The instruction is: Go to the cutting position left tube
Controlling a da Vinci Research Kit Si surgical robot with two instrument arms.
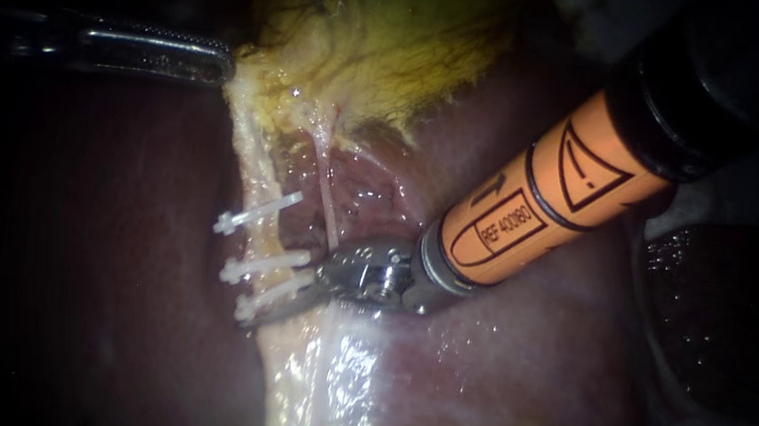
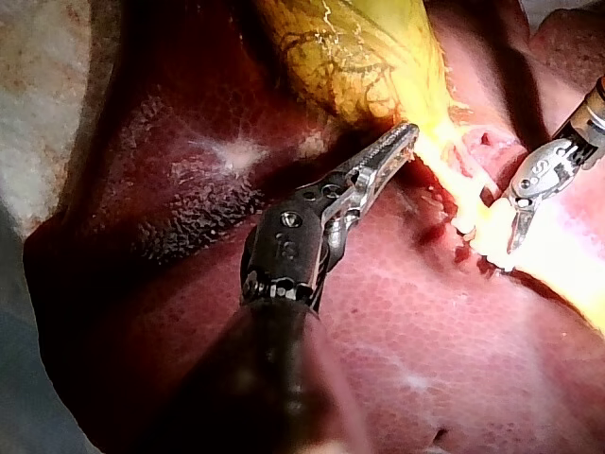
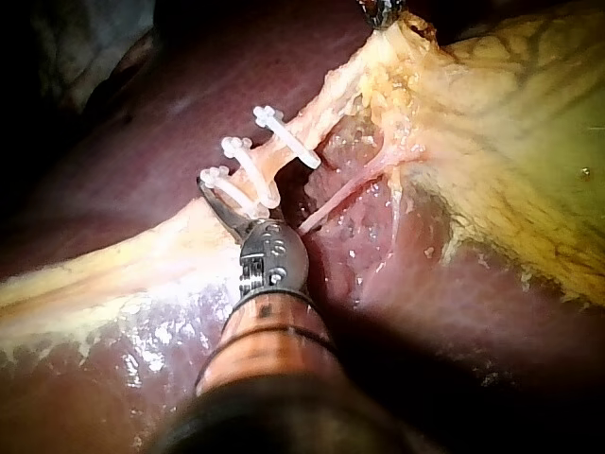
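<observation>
The left tube (image 1: 247,176) is a pale strand running down from the gallbladder (image 1: 393,39). It carries three white clips (image 1: 257,212), also seen in the right wrist view (image 3: 248,161). My right instrument (image 1: 274,305), on an orange shaft, has its thin blades at the lowest clip. One blade (image 3: 222,203) lies across the tube beside that clip, and no gap shows between the blades (image 2: 513,232). My left instrument (image 1: 218,63) is shut on the gallbladder's edge (image 2: 416,128) above the clips, holding it to the left.
A thinner pink tube (image 1: 331,207) runs just right of the clipped one, close to my right instrument's wrist (image 1: 371,276). Dark red liver (image 1: 524,379) lies all around, and wet pale tissue (image 1: 318,381) continues below the clips.
</observation>
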